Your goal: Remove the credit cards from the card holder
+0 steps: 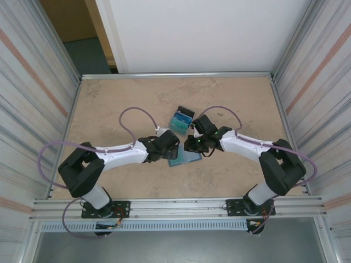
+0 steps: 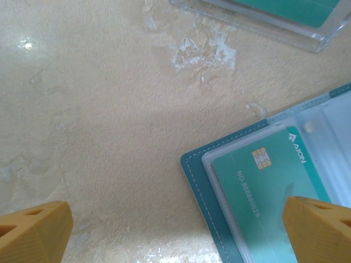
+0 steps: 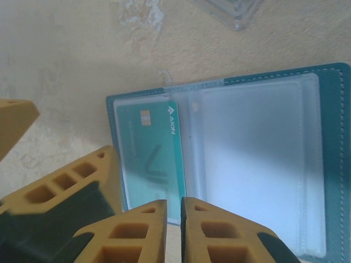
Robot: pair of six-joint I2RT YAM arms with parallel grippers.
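Teal credit card (image 3: pixel 151 159) lies pocketed in open card holder (image 3: pixel 332 137); left gripper (image 2: pixel 175 224) spread, right gripper (image 3: pixel 174 207) nearly together.

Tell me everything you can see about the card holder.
The card holder lies open and flat on the beige table. Teal stitched border, pale translucent pockets inside. One half holds a green card with a chip; the other looks empty. The open left tool has one finger over the card half. The right tool, jaws almost together, sits at one edge by the card; any grip is unclear.
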